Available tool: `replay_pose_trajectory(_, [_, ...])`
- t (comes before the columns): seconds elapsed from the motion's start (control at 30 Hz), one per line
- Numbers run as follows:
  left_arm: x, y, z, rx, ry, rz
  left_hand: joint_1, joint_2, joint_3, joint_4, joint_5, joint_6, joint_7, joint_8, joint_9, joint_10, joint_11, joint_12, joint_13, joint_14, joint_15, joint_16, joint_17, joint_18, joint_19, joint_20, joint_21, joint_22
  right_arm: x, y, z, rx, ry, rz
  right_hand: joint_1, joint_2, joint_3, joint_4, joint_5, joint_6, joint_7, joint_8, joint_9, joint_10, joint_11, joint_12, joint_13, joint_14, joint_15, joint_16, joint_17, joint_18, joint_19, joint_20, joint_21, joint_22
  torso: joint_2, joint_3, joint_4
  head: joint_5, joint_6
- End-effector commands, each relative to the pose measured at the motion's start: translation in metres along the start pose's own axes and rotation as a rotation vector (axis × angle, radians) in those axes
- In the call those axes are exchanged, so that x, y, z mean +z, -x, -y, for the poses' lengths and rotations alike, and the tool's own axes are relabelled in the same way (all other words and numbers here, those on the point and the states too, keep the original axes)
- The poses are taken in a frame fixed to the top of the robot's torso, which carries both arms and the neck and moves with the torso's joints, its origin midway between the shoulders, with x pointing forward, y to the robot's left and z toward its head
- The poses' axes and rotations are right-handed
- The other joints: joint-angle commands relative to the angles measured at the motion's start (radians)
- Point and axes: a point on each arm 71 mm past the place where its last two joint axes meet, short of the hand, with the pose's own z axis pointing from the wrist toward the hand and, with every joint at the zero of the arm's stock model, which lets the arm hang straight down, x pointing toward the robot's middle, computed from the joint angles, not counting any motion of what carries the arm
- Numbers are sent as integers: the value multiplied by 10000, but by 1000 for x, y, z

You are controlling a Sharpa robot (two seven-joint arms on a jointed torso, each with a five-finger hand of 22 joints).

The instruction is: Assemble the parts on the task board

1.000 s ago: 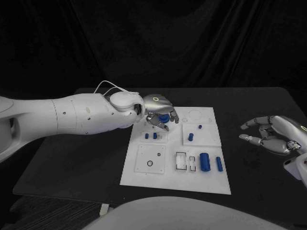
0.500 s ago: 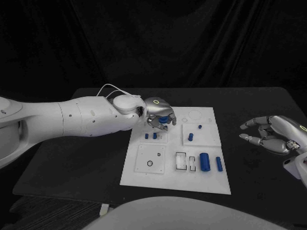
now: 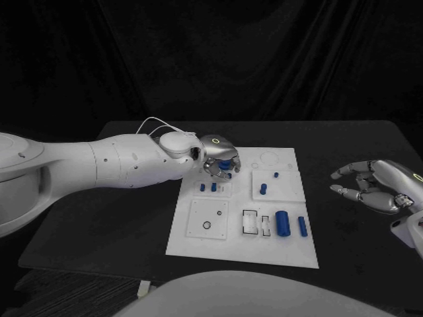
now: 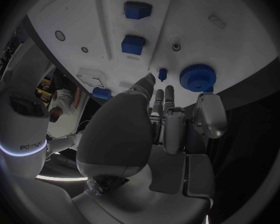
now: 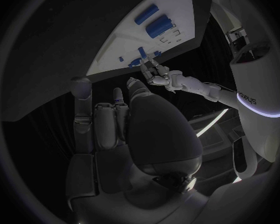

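task board (image 3: pixel 242 247): white plate lying flat in the middle of the black table (image 3: pixel 107 224)
left hand (image 3: pixel 218 157): over the board's far left corner, fingers curled down around a round blue part (image 3: pixel 227 164)
right hand (image 3: pixel 379 185): off the board's right side above the table, fingers apart, holding nothing
other blue parts: two small pegs (image 3: pixel 207 187) just below the left hand, large cylinder (image 3: pixel 282 223) near the board's right edge

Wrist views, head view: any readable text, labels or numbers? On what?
"ed…": dark lettering on the white arm in the left wrist view; the rest is too blurred to read.
Lettering on the left arm in the right wrist view: too blurred to read.
Task board: no text.
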Motion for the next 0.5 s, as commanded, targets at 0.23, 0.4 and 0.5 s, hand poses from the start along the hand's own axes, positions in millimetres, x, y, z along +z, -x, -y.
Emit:
replay_pose_trajectory(0.23, [3, -3, 1, 37, 8, 71, -42, 19, 239, -37, 75, 248, 129, 149, 68, -168, -28, -211, -156, -21, 78, -19, -21, 184, 44, 30, -41, 1576, 0, -3, 0, 13, -6, -195, 97, 101, 94, 1, 279, 52, -22, 9, -19, -41, -7, -77, -1766, 288, -12, -63, -4, 116, 13, 6, -122, 639, -1, -2, 0, -15, -1])
replay_pose_trajectory(0.4, [5, -5, 1, 7, -22, -5, -88, 14, 315, -53, 54, 388, 181, 218, 115, 23, -109, -203, -196, 3, 27, 4, 9, 177, 84, 6, 18, 1595, 0, -3, 1, 22, -47, -252, 115, 102, 106, -6, 325, 53, -21, 10, -21, -43, -7, -83, -1769, 287, -13, -67, -6, 117, 14, 5, -136, 639, -2, 0, 1, -46, -1])
replay_pose_trajectory(0.5, [5, -9, 3, -19, -82, 25, -100, 30, 401, -76, 43, 521, 260, 275, 161, 217, -180, -194, -233, 47, -20, 41, 63, 165, 131, -28, 85, 1614, -1, -3, 1, 43, -73, -296, 143, 108, 126, -16, 386, 99, -31, 35, -13, -44, 3, -83, -1766, 286, -10, -73, -8, 115, 20, 6, -137, 645, -1, -2, 2, -44, -1])
